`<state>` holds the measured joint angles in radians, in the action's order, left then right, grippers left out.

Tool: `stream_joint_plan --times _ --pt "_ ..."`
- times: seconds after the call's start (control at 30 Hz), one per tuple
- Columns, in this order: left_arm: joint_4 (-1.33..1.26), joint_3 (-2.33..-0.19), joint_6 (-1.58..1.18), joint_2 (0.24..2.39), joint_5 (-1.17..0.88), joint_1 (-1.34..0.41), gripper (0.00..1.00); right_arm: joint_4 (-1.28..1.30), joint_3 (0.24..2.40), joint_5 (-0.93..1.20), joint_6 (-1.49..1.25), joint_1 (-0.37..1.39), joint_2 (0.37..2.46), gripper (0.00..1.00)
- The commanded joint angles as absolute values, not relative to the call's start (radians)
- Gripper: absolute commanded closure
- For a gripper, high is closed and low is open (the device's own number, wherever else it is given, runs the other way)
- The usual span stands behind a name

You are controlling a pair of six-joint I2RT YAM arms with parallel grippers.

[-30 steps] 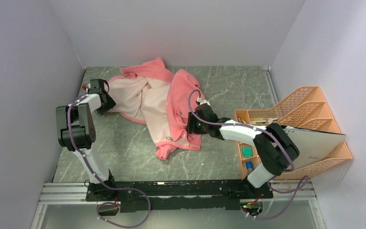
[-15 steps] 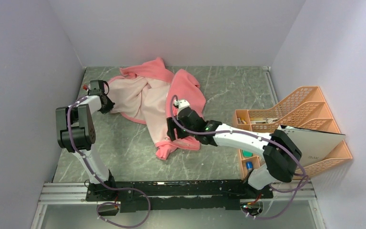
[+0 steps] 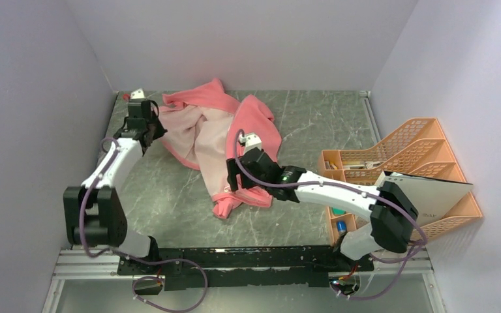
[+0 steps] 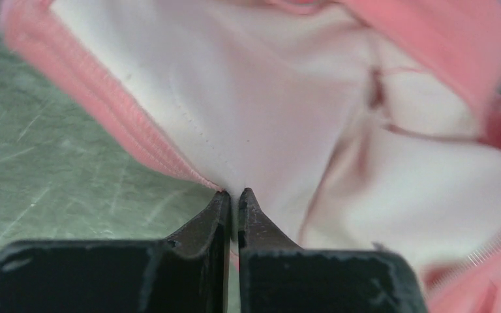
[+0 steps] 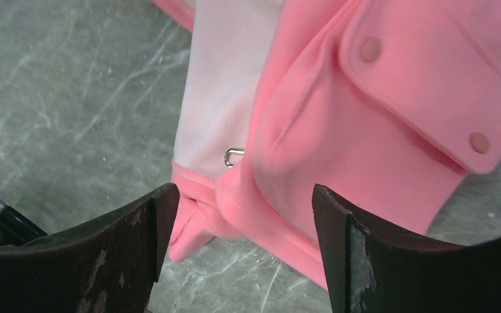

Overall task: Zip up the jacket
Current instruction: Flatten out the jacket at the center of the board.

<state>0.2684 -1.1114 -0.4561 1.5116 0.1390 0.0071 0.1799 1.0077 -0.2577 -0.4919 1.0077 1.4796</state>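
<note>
Top external view: the jacket (image 3: 215, 140) is seen lying crumpled and open on the far-middle part of the grey marbled surface (image 3: 313, 124). Its pale lining is turned up and its deeper pink outer cloth is folded over along the right side. The left end effector (image 3: 154, 132) is placed at the left edge of the jacket, in contact with the cloth. The right end effector (image 3: 235, 184) is held over the near corner of the jacket, well above the cloth. An orange file rack (image 3: 417, 147) is set at the right edge of the surface, well apart from the jacket.

Left wrist view: the left end effector (image 4: 233, 195) is shown with its fingers (image 4: 202, 225) pressed together, and the pink-trimmed edge of the jacket (image 4: 287, 98) is pinched between their tips. Most of the view is filled by pale lining, and bare surface (image 4: 52, 176) is seen at the left.

Right wrist view: the right end effector (image 5: 242, 195) is spread wide and nothing is held in it. The lower corner of the jacket (image 5: 339, 163) is framed between its two fingers (image 5: 137, 248). A small metal zipper pull (image 5: 233, 156) is seen on the lining, just beside the pink front edge and beyond the fingertips. A pocket flap (image 5: 430, 91) with two snaps (image 5: 370, 49) is seen at the upper right.
</note>
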Motion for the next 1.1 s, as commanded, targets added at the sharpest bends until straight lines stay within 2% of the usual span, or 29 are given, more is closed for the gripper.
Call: stream_joint_plan --times 0.0,0.17,0.3,0.43,0.53,0.57,0.63,0.67,0.73,0.8,0.83,0.97,1.07 --pt "0.304 -1.06 -0.361 1.314 0.179 -0.155 0.95 0.17 0.978 -0.288 -0.567 0.945 1.35 0.2" --pt "0.401 -0.962 -0.383 1.169 0.24 -0.425 0.95 0.18 0.918 -0.242 -0.593 0.827 1.252 0.2" --pt "0.461 -0.86 -0.438 1.138 0.285 -0.685 0.95 0.189 0.889 -0.197 -0.587 0.751 1.197 0.2" --pt "0.492 -0.875 -0.556 1.3 0.37 -1.063 0.95 0.198 0.887 -0.187 -0.575 0.73 1.184 0.2" --pt "0.558 -0.942 -0.666 1.447 0.439 -1.23 0.94 0.202 0.88 -0.182 -0.583 0.724 1.175 0.2" --pt "0.594 -0.962 -0.705 1.475 0.463 -1.258 0.86 0.204 0.877 -0.182 -0.585 0.721 1.169 0.2" --pt "0.663 -0.985 -0.789 1.484 0.522 -1.281 0.5 0.21 0.872 -0.189 -0.585 0.719 1.157 0.2" --pt "0.692 -0.986 -0.814 1.462 0.542 -1.282 0.35 0.216 0.869 -0.191 -0.583 0.715 1.151 0.2" --pt "0.707 -0.986 -0.838 1.392 0.576 -1.279 0.22 0.221 0.866 -0.19 -0.582 0.708 1.142 0.2" --pt "0.707 -0.991 -0.841 1.315 0.584 -1.26 0.12 0.222 0.862 -0.18 -0.581 0.698 1.14 0.2" --pt "0.704 -0.995 -0.839 1.278 0.578 -1.242 0.11 0.22 0.861 -0.177 -0.582 0.695 1.138 0.2" --pt "0.674 -1.014 -0.789 1.162 0.526 -1.122 0.08 0.212 0.852 -0.16 -0.584 0.689 1.134 0.2" --pt "0.621 -1.021 -0.689 1.093 0.449 -0.952 0.07 0.21 0.846 -0.153 -0.585 0.688 1.123 0.2"
